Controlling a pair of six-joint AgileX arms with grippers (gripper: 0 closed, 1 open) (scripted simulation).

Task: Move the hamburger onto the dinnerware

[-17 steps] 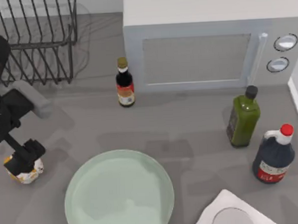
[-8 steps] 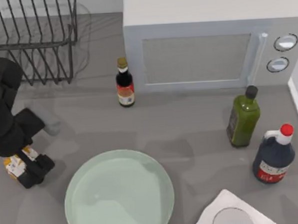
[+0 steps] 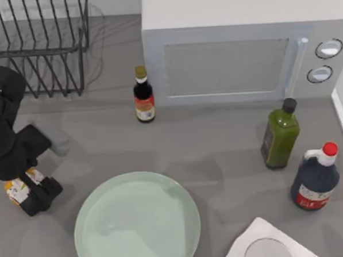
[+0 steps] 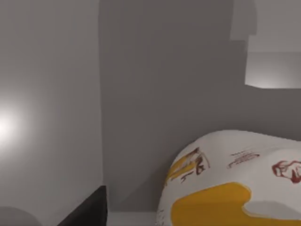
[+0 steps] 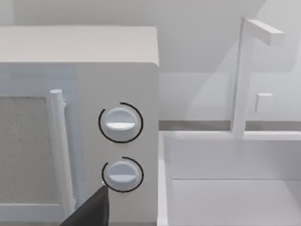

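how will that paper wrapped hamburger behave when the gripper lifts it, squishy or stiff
Probably soft: the hamburger is a rounded lump in printed paper, so it may give under squeeze. It looks small beside the plate, so likely light. The glossy wrapper could slip in the left gripper, which sits at it.

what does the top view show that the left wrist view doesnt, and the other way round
Top view alone: the plate, the left pincer at the table's left edge, three bottles, the microwave and the rack. Left wrist view alone: the printed marks and yellow patch on the wrapper, seen close up. Both show the hamburger on the grey table.
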